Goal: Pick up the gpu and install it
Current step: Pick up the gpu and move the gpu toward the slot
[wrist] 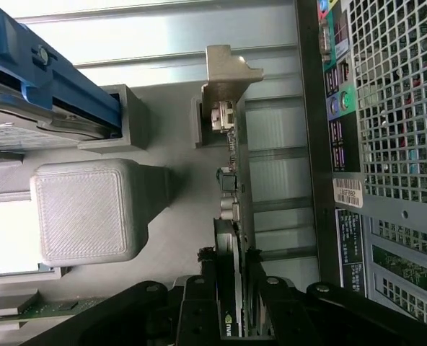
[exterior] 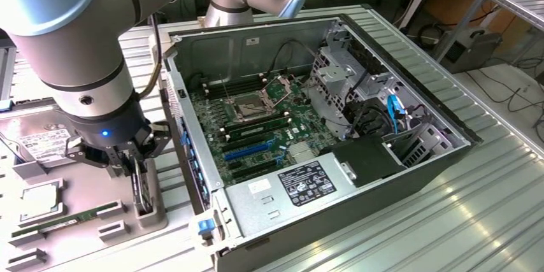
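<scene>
We see the gpu (exterior: 144, 189) standing on its long edge in a grey slotted holder (exterior: 151, 218). The holder is on the parts tray (exterior: 93, 186), at the tray edge just beside the open computer case (exterior: 357, 208). The card has not left its holder and is outside the case.

The arm's gripper (exterior: 134, 165) is down over the card's upper edge. In the wrist view the gripper (wrist: 231, 311) sits astride the thin black card (wrist: 231, 231), whose silver bracket (wrist: 226, 81) is at the far end. The tool grips the card.

Elsewhere on the tray, toward the exterior view's left, are a hard drive with a white label (exterior: 38, 139), a square processor (exterior: 38, 200) and a green memory stick (exterior: 68, 221) near the tray's front edge. The wrist view also shows a grey ribbed block (wrist: 91, 209) beside the card's holder.

The case lies on its side on the ribbed metal table (exterior: 459, 234), side panel off, with the green motherboard (exterior: 255, 128) facing up. Its perforated rear panel (wrist: 401, 108) runs alongside the card in the wrist view, near it but not touching.
</scene>
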`<state>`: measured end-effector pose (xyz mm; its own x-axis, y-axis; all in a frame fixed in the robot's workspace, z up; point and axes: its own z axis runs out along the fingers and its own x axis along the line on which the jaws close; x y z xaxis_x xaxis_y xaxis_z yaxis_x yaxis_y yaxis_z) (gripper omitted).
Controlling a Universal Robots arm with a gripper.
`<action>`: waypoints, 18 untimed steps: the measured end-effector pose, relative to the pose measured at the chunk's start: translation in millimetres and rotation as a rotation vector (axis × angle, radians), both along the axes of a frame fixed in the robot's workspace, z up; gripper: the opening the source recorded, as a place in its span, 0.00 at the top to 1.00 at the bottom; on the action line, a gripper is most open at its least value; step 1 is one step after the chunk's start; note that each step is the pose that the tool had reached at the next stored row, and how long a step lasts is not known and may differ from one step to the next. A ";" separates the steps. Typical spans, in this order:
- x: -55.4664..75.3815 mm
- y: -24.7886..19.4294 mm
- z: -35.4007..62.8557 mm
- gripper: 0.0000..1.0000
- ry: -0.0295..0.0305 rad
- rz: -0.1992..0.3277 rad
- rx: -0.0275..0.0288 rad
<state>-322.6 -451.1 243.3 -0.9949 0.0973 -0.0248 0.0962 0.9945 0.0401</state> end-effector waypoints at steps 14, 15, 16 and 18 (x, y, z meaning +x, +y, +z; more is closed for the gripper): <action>0.0 0.0 -0.1 0.74 0.0001 0.102 0.0001; 0.0 0.0 -0.1 0.74 0.0001 0.102 0.0002; 0.0 0.0 -0.1 0.74 0.0002 0.102 0.0001; 0.0 0.0 -0.1 0.74 0.0002 0.102 0.0001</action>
<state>-322.5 -451.1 243.2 -0.9997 -0.0043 -0.0246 -0.0052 0.9992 0.0403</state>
